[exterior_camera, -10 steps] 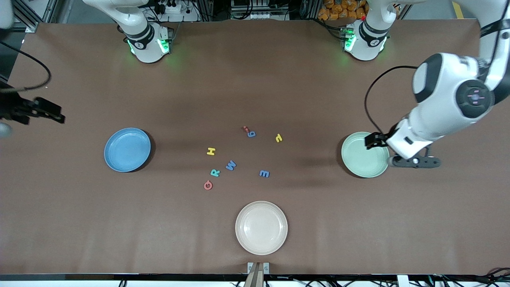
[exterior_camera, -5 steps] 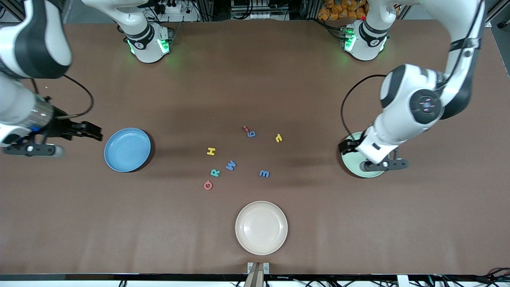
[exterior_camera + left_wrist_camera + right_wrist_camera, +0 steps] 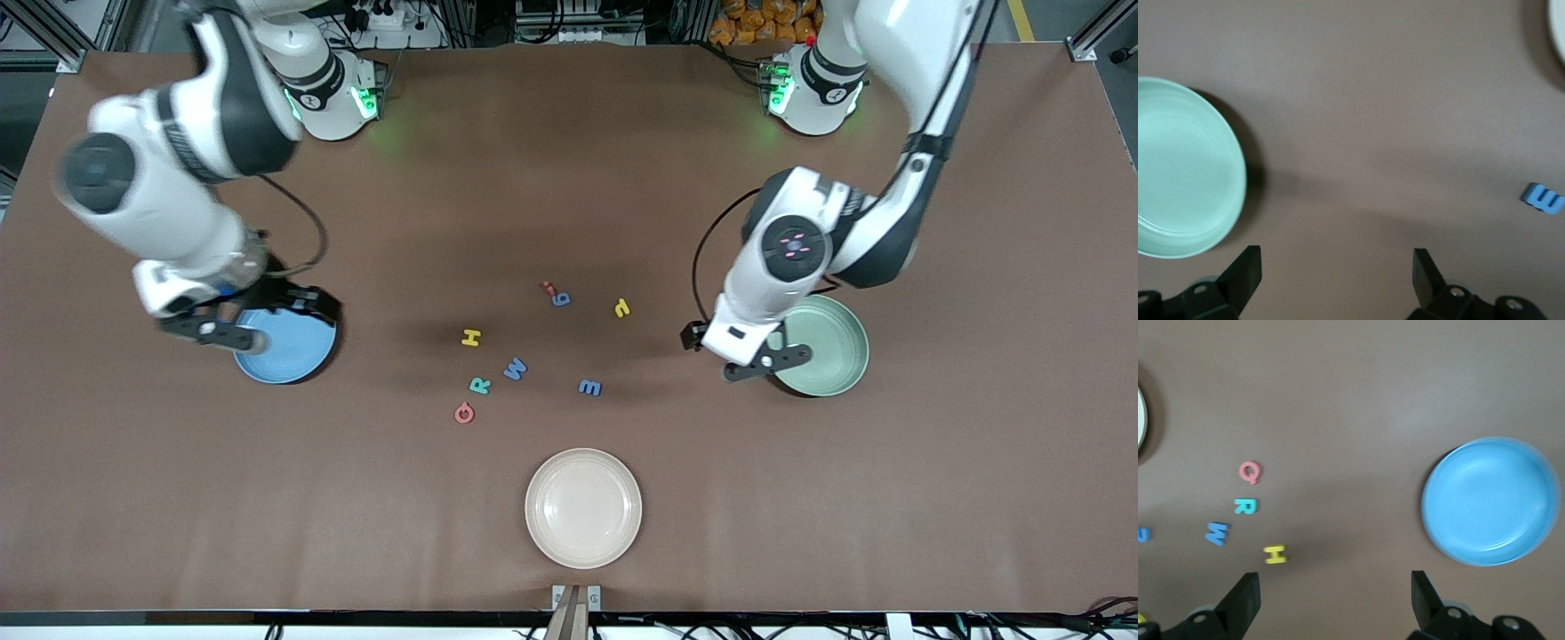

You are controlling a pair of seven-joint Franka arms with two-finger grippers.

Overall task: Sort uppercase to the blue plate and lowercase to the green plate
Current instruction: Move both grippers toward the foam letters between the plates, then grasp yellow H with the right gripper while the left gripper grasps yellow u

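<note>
- Both grippers hang above the counter with jaws spread wide and nothing between them: the left gripper (image 3: 707, 342) is over bare counter just beside the green plate (image 3: 831, 351), on the side facing the letters; the right gripper (image 3: 307, 307) is over the rim of the blue plate (image 3: 284, 356).
- From the left wrist view the left gripper's fingers (image 3: 1245, 270) frame bare brown counter, the green plate (image 3: 1185, 167) to one side and the blue m (image 3: 1543, 198) off toward the other.
- From the right wrist view the blue plate (image 3: 1490, 501) sits well apart from the capitals.
- Uppercase letters lie in a loose cluster mid-counter: yellow H (image 3: 471, 337), blue W (image 3: 516, 368) and teal R (image 3: 480, 385) nearer the front camera, pinkish-red Q (image 3: 464, 412) nearest of the four.
- Lowercase letters lie toward the left arm's end of that cluster: blue g (image 3: 561, 299) touching a small red letter (image 3: 548, 287), a yellow hooked letter (image 3: 622, 308) apart from them, and the blue m (image 3: 589, 387) nearer the camera.
- Both coloured plates hold no letters.
- Cream plate (image 3: 583, 508) sits closest to the front camera, nearer than all the letters.
- Brown counter (image 3: 569, 178) carries everything.
</note>
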